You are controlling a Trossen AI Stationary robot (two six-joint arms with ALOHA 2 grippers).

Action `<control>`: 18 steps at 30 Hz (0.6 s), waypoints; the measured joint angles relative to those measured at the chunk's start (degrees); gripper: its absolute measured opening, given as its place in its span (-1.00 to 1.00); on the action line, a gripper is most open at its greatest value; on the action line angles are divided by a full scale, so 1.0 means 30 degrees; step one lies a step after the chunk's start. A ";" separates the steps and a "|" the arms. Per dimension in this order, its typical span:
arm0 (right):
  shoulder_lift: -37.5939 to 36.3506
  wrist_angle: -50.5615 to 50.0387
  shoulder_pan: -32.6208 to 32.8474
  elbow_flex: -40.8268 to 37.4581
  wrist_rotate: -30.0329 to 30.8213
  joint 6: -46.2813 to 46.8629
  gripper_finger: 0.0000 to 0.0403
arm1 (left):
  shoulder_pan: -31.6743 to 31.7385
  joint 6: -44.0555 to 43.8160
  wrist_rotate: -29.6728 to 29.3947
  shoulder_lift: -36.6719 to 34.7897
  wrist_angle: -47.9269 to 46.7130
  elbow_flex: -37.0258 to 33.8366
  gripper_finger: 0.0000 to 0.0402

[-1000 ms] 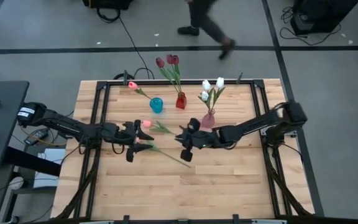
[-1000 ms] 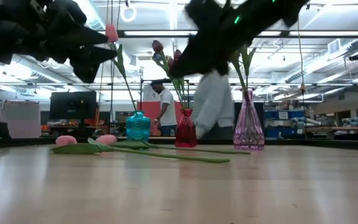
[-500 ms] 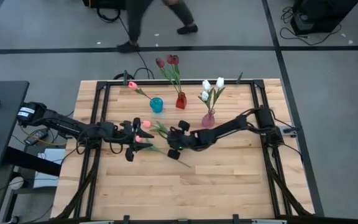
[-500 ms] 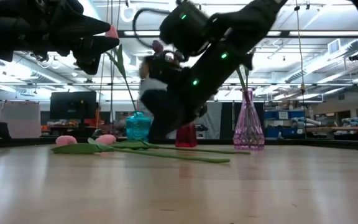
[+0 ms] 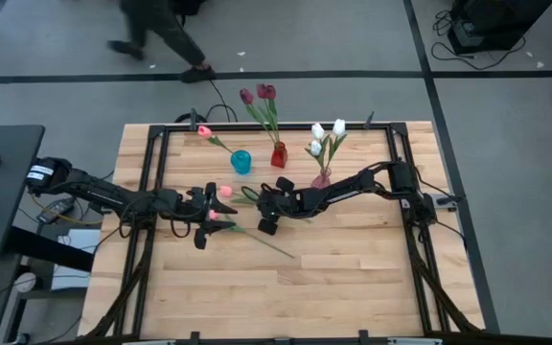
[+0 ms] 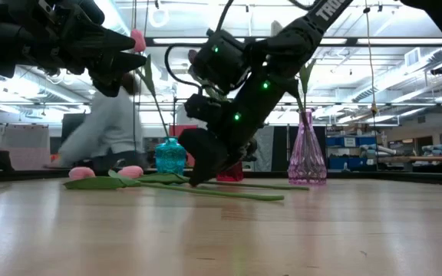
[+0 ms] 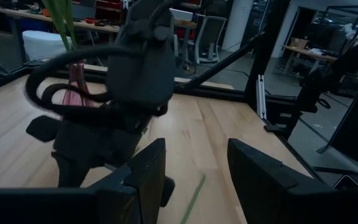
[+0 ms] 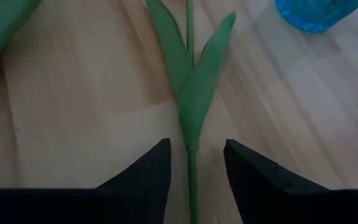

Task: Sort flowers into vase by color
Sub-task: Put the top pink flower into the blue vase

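Lying loose: 2 pink tulips [image 5: 220, 203].

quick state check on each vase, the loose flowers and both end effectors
blue vase: upright, one pink tulip
red vase: upright, dark red tulips
pink vase: upright, white tulips
loose pink tulips: lying flat
right end effector: open, straddling a stem
left end effector: open, empty

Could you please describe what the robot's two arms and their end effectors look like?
Both arms are black, slim jointed links with thicker housings at the joints. The left end effector and the right end effector each end in two flat, wedge-shaped black fingers. A black cable loops beside the right arm's wrist, small green lights glow on its housings, and white lettering runs along its upper link. A white label sits near the left arm's base.
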 joint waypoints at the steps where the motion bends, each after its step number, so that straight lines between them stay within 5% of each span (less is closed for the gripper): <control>1: 0.0051 -0.0031 -0.0057 0.0008 -0.0097 0.0241 -0.22 | 0.0000 -0.0002 -0.0002 0.0000 -0.0021 0.0000 -0.11; 10: 0.0074 -0.0933 -0.0080 0.0029 -0.0350 0.0679 -0.93 | 0.0000 -0.0263 0.0014 0.0000 0.0301 -0.0007 -0.11; 18: -0.1239 -0.2022 0.0194 -0.0211 0.0329 0.0369 -0.97 | -0.0007 -0.0938 0.1805 -0.0007 0.2395 -0.0015 -0.11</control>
